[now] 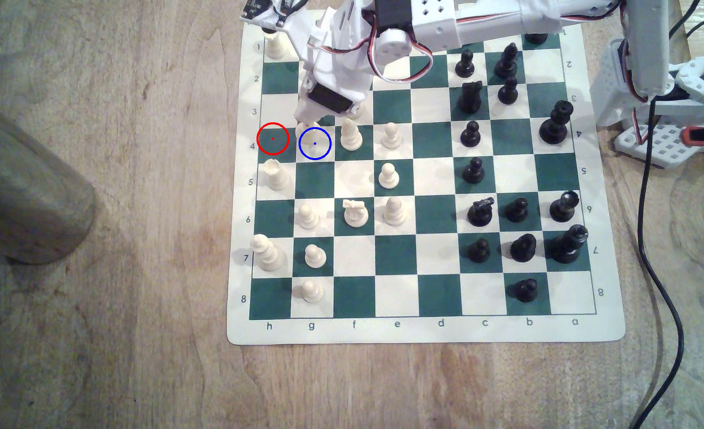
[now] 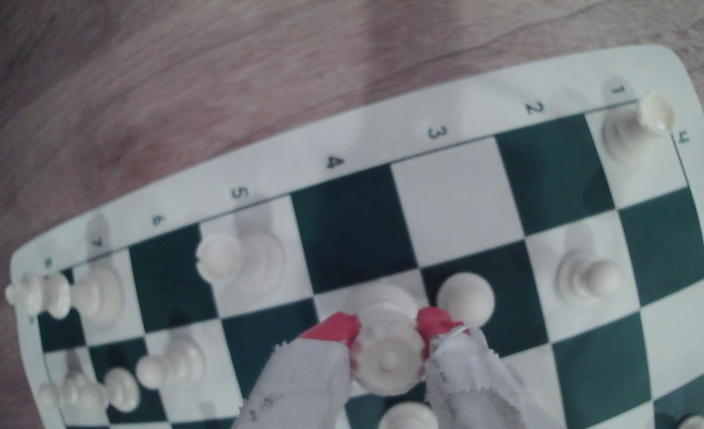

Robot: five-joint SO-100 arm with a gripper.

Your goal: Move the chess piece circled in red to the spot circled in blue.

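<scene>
The chess piece circled in red [image 2: 387, 359] is a tall cream piece with a jagged crown, and it stands upright between my red-tipped fingers [image 2: 337, 328]. My gripper [image 2: 387, 330] is shut on its crown. Its round base rests on or just above a cream square. In the exterior view the gripper [image 1: 309, 126] hangs over the upper left edge of the spot circled in blue [image 1: 315, 143], and a sliver of the piece [image 1: 305, 131] shows under it. The red ring [image 1: 272, 139] marks a bare green square just to the exterior view's left.
A cream pawn [image 2: 465, 299] stands very close to one finger. A tall cream piece [image 1: 351, 134] sits one square to the exterior view's right of the blue ring, and a cup-topped cream piece [image 1: 276, 175] sits below the red ring. Black pieces fill the board's right side. A cylinder [image 1: 24, 185] lies far left.
</scene>
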